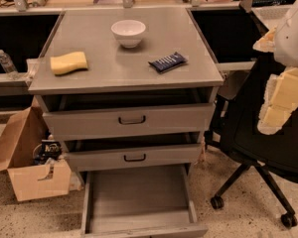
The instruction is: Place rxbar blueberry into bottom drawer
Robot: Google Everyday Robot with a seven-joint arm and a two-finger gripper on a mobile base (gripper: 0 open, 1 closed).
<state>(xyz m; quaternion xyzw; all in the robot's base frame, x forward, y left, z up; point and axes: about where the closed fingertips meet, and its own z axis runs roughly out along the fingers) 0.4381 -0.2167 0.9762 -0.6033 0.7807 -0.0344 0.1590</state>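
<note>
The rxbar blueberry [167, 62], a dark navy bar with pale lettering, lies flat on the right part of the grey cabinet top [99, 81]. The bottom drawer [139, 221] is pulled out wide, and its plain grey floor is bare. My arm comes in at the right edge of the camera view as a white and pale yellow shape. Its gripper [279, 103] hangs to the right of the cabinet, over a chair, well away from the bar. It holds nothing that I can see.
A white bowl [128, 32] stands at the back middle of the top and a yellow sponge [68, 62] lies at the left. The two upper drawers [131, 119] with black handles stand slightly ajar. A black office chair [258, 148] is at the right and a cardboard box [27, 167] at the left.
</note>
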